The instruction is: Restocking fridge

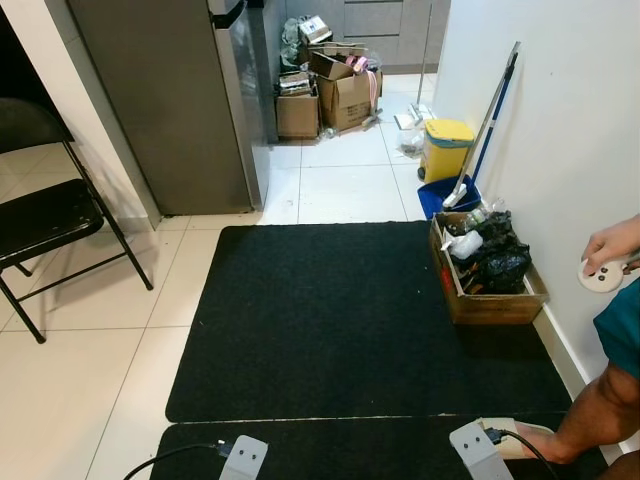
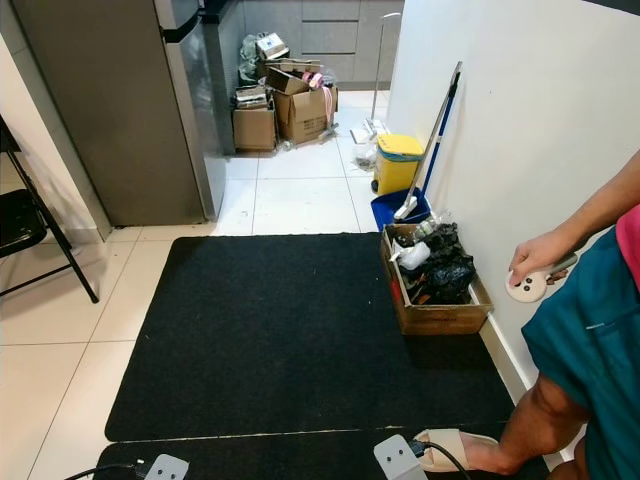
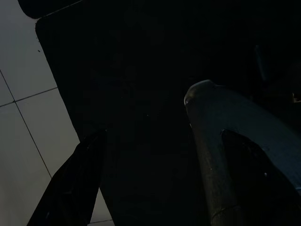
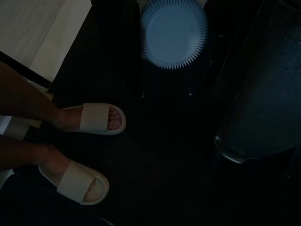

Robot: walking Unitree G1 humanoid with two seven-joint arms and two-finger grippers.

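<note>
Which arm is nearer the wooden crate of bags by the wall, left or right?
Right. The right arm hangs low on the black mat, on the same side as the wooden crate ahead. The left arm hangs farther across the mat, toward the folding chair.

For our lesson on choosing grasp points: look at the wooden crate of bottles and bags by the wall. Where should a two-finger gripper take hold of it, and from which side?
Probably the crate's near rim, from above on the mat side. Its rim is bare there, thin enough to pinch; the far side lies close along the wall, and bags heap inside.
</note>
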